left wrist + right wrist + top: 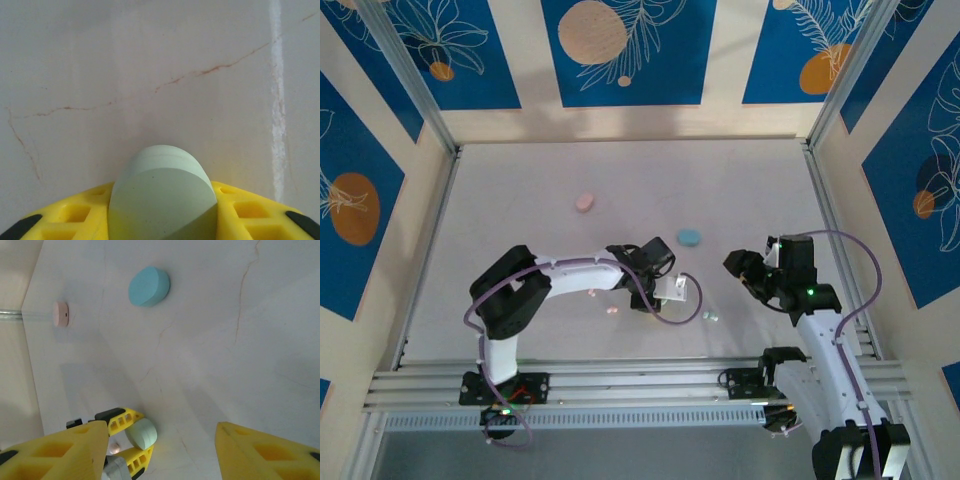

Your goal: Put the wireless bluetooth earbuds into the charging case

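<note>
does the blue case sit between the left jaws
No, the left gripper's jaws hold a green case; the blue case lies apart on the table.

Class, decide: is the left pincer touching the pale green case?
Touching. The left wrist view shows the pale green case wedged between the left pincer's yellow fingers, pressed against both with no gap visible.
</note>
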Robot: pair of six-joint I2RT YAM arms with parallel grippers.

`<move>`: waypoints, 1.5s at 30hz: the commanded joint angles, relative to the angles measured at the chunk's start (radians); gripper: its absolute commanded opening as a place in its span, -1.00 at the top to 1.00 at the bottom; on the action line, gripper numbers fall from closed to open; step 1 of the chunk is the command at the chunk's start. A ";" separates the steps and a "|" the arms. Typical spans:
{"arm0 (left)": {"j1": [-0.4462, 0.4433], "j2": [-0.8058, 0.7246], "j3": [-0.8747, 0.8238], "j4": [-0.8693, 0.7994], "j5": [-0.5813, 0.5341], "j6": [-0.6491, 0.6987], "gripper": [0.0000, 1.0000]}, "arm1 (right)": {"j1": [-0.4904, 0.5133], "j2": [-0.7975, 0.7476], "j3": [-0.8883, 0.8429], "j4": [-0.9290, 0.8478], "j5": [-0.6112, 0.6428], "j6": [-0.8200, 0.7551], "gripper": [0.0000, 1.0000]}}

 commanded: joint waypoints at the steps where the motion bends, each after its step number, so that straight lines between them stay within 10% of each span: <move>1: -0.011 0.015 0.019 -0.052 -0.018 0.041 0.02 | -0.006 0.008 -0.008 0.047 -0.082 -0.041 -0.19; 6: -0.010 -0.063 -0.006 -0.005 0.003 -0.028 -0.45 | 0.006 0.045 0.031 0.084 -0.092 -0.100 -0.19; 12: 0.013 -0.332 -0.209 0.307 -0.021 -0.244 -0.53 | 0.103 0.149 0.171 0.061 0.041 -0.303 -0.19; 23: 0.243 -0.849 -0.663 0.712 -0.211 -0.774 -0.53 | 0.500 0.511 0.319 -0.087 0.085 -1.400 -0.20; 45: 0.339 -1.008 -0.776 0.699 -0.227 -0.820 -0.56 | 0.609 0.822 0.249 0.203 -0.010 -1.639 -0.30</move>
